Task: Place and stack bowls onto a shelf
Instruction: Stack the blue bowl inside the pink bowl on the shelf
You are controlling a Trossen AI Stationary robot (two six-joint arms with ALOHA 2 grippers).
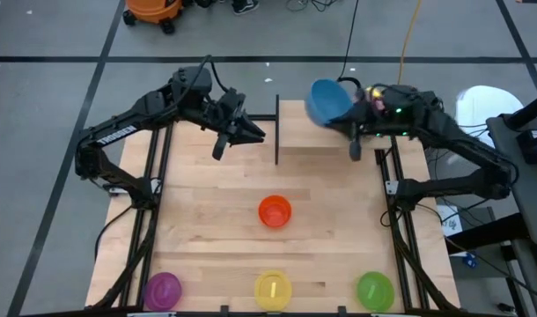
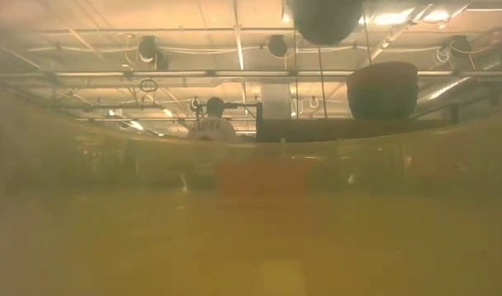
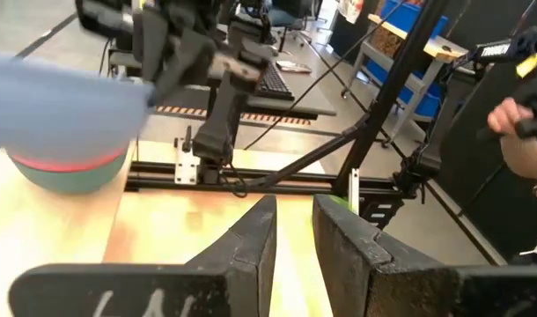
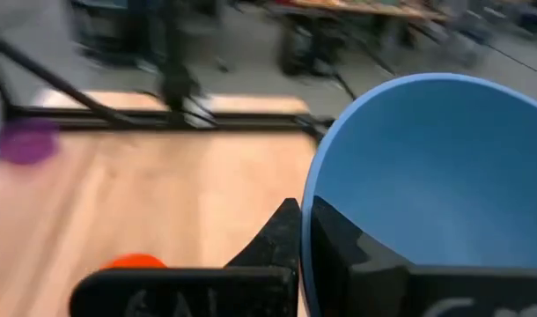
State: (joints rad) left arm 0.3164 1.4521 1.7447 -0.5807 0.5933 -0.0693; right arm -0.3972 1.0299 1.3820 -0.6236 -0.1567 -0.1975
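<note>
My right gripper (image 1: 348, 113) is shut on a blue bowl (image 1: 326, 99) above the far part of the shelf (image 1: 339, 151), right of its black bar (image 1: 277, 132). In the left wrist view the blue bowl (image 3: 57, 97) hangs just over a stack with a teal bowl (image 3: 70, 179) at the bottom and a red band (image 3: 66, 163) above it. My left gripper (image 1: 246, 134) is open by a narrow gap and empty, left of the black bar. Orange (image 1: 275, 211), purple (image 1: 163, 288), yellow (image 1: 273, 289) and green (image 1: 374, 289) bowls stand upright on the tabletop. My right gripper holds the blue bowl by its rim (image 4: 309, 231), one finger (image 4: 282, 231) outside the wall and one finger (image 4: 356, 255) inside. The fingers come from the table's right side. The bowl is lifted clear and tilted.
The purple, yellow and green bowls stand in a row along the near edge, the orange one mid-table. Black frame rails (image 1: 154, 185) run along both sides of the table. A person's hand (image 3: 515, 119) shows beyond the table. The low view is veiled in yellow haze.
</note>
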